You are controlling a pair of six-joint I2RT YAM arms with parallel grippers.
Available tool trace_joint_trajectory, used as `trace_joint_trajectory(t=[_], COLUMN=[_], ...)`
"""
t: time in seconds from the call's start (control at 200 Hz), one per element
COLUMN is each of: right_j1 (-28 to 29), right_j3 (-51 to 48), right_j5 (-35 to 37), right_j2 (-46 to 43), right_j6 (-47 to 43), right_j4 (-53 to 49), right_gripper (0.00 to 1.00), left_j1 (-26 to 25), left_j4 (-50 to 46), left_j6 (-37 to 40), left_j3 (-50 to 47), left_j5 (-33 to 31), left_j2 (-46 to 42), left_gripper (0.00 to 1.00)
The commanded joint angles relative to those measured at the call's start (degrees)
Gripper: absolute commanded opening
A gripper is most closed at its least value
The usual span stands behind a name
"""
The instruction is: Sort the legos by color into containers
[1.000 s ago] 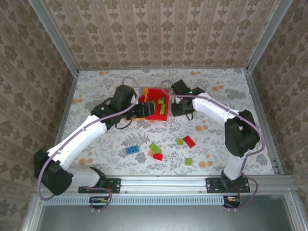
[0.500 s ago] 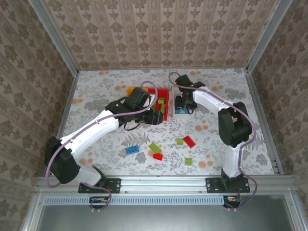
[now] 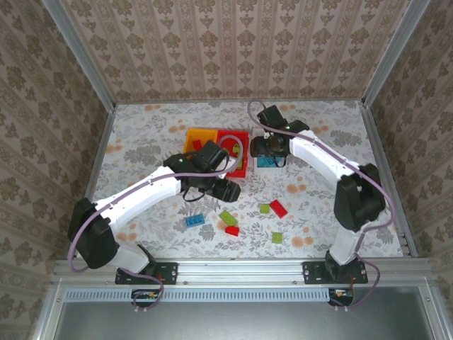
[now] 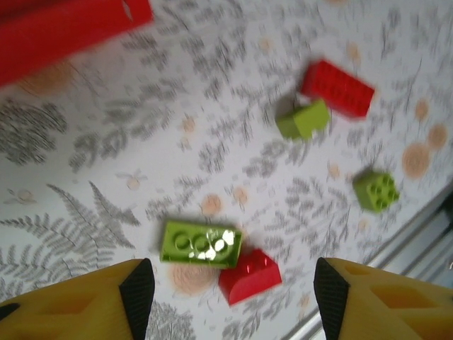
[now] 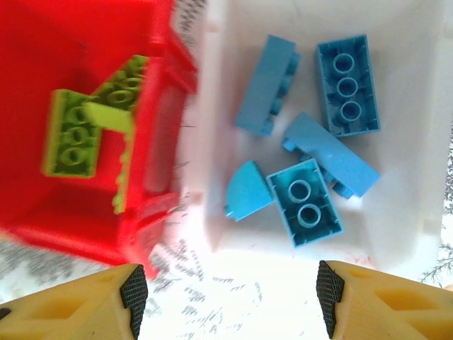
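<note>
My left gripper [image 3: 228, 190] hangs open over the loose legos at mid-table. Between its fingers in the left wrist view [image 4: 233, 301] lie a lime brick [image 4: 202, 244] and a red sloped brick [image 4: 249, 275], touching each other. Further off are a lime brick [image 4: 303, 119], a red brick [image 4: 337, 87] and another lime brick [image 4: 376, 191]. My right gripper [image 3: 270, 146] is open above the white bin [image 5: 410, 85], which holds several blue bricks [image 5: 347, 85]. The red bin [image 5: 85, 234] beside it holds lime bricks [image 5: 71, 134]. The orange-yellow bin [image 3: 197, 137] stands left of the red one.
A blue brick [image 3: 195, 220] lies alone at front left of the loose group. The metal rail [image 3: 241, 268] runs along the table's near edge, close in front of the front bricks. Patterned walls enclose the table on three sides.
My left gripper has drawn back from the red bin toward the front, over the loose bricks, uncovering the orange-yellow bin. My right gripper moved up a little, still above the white bin.
</note>
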Motion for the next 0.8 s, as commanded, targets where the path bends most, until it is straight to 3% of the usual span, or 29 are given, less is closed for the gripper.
trace_joint_trajectory(t=[0.0,0.125,0.31,0.795], right_j1=[1.5,2.3,2.5,2.6], right_j3=[-7.1,-18.7,-29.0,-31.0], right_j5=[-3.3,-8.9,-13.0,-13.9], right_j2=[-8.2,-16.8,-26.4,-29.9], right_j6=[-1.8,-2.3,-2.0,-1.5], right_j4=[2.9,6.4,4.4,1.6], right_gripper=[0.69,0.74,0.77,0.78], left_j1=[-4.6,-10.1,-12.4,-14.4], left_j4=[-6.6,-8.7,-7.6,-3.4], left_j6=[6.5,9.5,6.6,10.2], left_j3=[-2.5,-4.1,-5.4,-5.3], left_j5=[0.9,0.4,1.3,-3.3], left_j2=[0.1,1.4,6.4,16.4], left_gripper=[0.66,0.71,0.87,0.91])
